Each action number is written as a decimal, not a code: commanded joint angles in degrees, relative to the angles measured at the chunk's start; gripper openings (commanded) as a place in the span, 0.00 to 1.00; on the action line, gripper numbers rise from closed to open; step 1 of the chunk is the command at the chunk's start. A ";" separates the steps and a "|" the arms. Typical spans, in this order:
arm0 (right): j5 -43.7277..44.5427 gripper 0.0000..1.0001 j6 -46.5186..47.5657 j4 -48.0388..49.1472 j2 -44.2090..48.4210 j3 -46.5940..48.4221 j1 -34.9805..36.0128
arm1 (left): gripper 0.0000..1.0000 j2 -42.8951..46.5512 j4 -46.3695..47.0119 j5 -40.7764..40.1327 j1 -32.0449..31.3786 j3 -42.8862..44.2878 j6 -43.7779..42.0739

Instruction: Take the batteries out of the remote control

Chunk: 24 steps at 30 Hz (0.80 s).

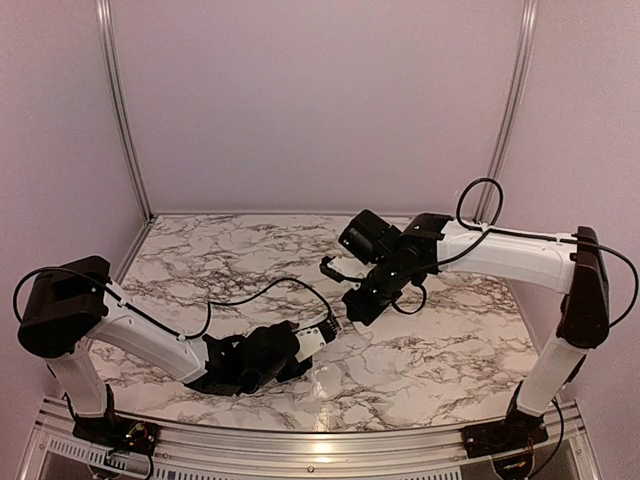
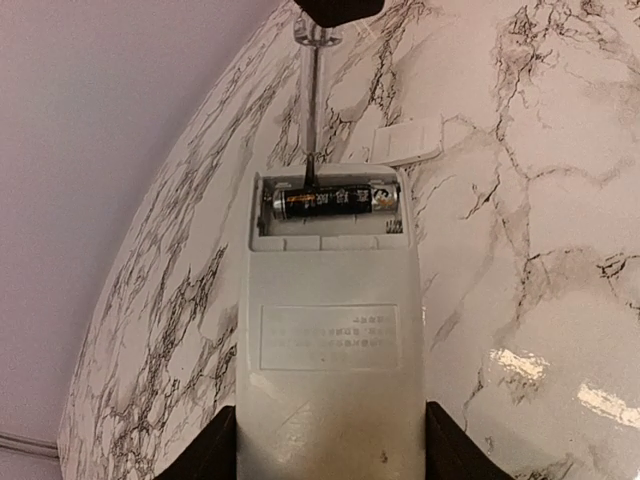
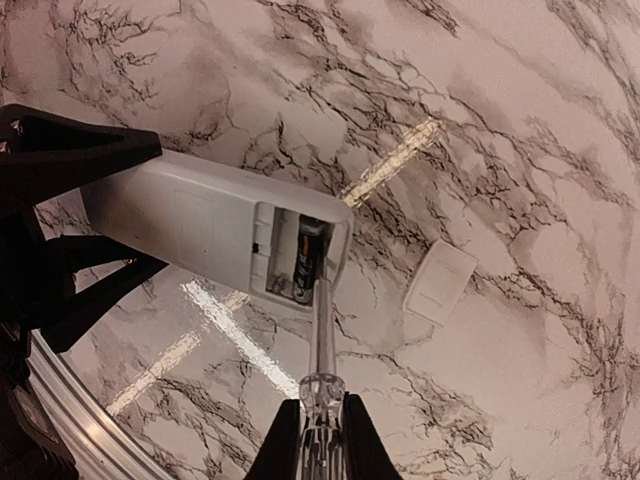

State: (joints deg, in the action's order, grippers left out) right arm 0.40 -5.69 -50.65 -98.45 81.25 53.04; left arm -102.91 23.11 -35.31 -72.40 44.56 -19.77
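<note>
Bracing remote control (image 2: 330, 330) in half-spread left gripper (image 2: 330, 455) — pinching rod (image 3: 322, 320) tight in right gripper (image 3: 320, 440), tip at battery (image 2: 325, 201) for prying.

One flat white plastic remote control (image 2: 330, 330). One dark cylindrical battery (image 2: 330, 200) visible in its open compartment; a second can't be made out. One small white rectangular plastic cover (image 2: 408, 140). One slim tool (image 3: 322, 330) with a clear handle and a thin metal shaft. Two white-and-black robot arms: left arm (image 1: 140, 335), right arm (image 1: 510, 252). One marble-patterned tabletop (image 1: 450, 340).
</note>
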 commanded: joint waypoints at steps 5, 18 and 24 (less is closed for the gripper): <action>-1.51 0.00 1.07 0.67 3.20 -0.58 -2.32 | 0.00 2.39 5.36 -1.08 -1.01 -0.70 -0.40; 9.52 0.00 -5.85 -2.62 -0.26 2.84 2.90 | 0.00 -0.18 2.26 -3.78 -0.91 2.44 1.55; 18.59 0.00 -10.95 -6.51 -3.63 5.91 7.06 | 0.00 -0.57 0.11 -3.04 -0.23 3.50 3.31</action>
State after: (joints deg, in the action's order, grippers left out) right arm 10.33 -11.97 -53.19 -99.50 84.25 58.13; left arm -103.20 23.35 -38.00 -72.79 45.74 -18.39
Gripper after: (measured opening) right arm 0.111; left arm 0.571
